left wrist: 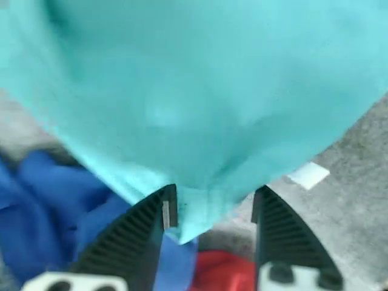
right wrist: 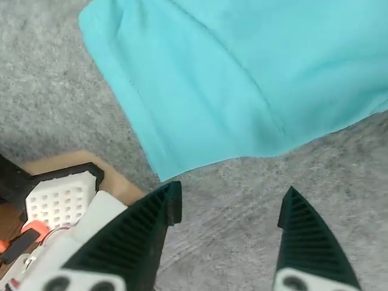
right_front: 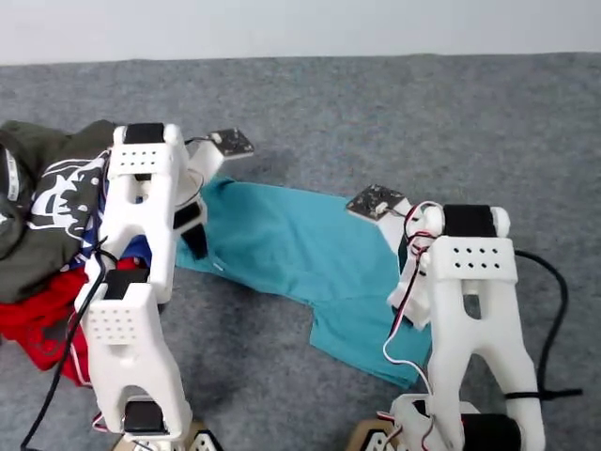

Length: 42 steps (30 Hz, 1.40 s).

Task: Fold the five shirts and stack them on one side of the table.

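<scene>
At the centre of the table (right_front: 376, 103), the teal shirt (right_front: 300, 249) lies askew and folded in half lengthwise. One end reaches the left arm and the other runs toward the right arm's base. Beside the left arm sits a loose heap: an olive shirt (right_front: 47, 207) with a white print, a red shirt (right_front: 33, 324) and a blue shirt (left wrist: 48, 212), none of them folded.

Left gripper (left wrist: 212, 200): the jaws stand partly apart with a bunched edge of the teal shirt between them. The cloth touches one jaw, but no firm pinch is evident.

Right gripper (right wrist: 231, 194): the jaws are wide apart and hold nothing. It is poised over bare table just beside the hem of the teal shirt.

Handling assessment: the garment is judged light, thin and entirely limp. It will sag and drag, and it will crease wherever it goes unsupported. The grey table surface looks fuzzy and is likely to grip the fabric when it is pulled. Recommended hold points are the corners or hem edge, one per gripper. Each pinch should take in the full thickness so that a single layer does not slip free. A hold in the middle would only bunch the cloth.
</scene>
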{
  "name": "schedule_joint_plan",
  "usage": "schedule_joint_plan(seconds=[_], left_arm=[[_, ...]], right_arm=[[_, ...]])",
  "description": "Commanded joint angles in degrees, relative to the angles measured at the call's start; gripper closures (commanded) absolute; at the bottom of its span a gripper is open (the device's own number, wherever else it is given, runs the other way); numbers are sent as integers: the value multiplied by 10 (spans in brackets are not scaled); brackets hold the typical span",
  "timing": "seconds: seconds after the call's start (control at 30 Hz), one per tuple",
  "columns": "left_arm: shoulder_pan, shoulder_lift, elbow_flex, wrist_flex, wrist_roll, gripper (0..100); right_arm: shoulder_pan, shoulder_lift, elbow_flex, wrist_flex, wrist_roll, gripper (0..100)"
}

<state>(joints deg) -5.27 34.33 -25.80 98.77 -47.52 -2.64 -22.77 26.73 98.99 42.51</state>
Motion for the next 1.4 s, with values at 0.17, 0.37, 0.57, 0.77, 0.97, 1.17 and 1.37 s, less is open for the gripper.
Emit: schedule_joint_plan(seconds=[0.17, 0.37, 0.57, 0.77, 0.97, 1.17, 1.37], left_arm=[[-19, -40, -189, 12, 66, 797], [-19, -40, -220, 13, 104, 797], [-12, -20, -184, -40, 209, 851], [13, 51, -176, -111, 288, 982], [55, 116, -176, -127, 313, 981], [41, 165, -176, -188, 345, 981], [26, 181, -203, -242, 345, 981]], right_arm=[[-1, -15, -32, -61, 0, 732], [1, -15, -28, -106, -45, 732], [29, -14, 22, -223, -77, 733], [41, -14, 98, -362, -86, 827], [41, -14, 109, -385, -85, 916], [41, -15, 109, -382, -86, 919], [41, -15, 119, -385, -87, 919]])
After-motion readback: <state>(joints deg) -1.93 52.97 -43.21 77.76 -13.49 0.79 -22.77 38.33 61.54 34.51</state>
